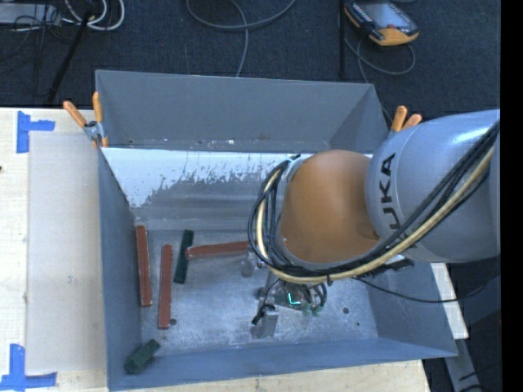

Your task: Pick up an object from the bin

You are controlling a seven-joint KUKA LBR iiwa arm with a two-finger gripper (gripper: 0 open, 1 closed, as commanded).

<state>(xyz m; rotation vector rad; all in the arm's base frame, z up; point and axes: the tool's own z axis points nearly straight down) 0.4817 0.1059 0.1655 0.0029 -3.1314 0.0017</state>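
My gripper hangs low over the bin floor, right of the middle and near the front wall, mostly hidden under the arm's orange cover. Nothing shows in its grasp. The closest loose thing is a brown flat stick lying crosswise to its upper left. A short dark green bar lies at that stick's left end.
Two more brown sticks lie lengthwise side by side on the left part of the floor. A dark green block sits in the front left corner. The arm and its cables cover the bin's right side.
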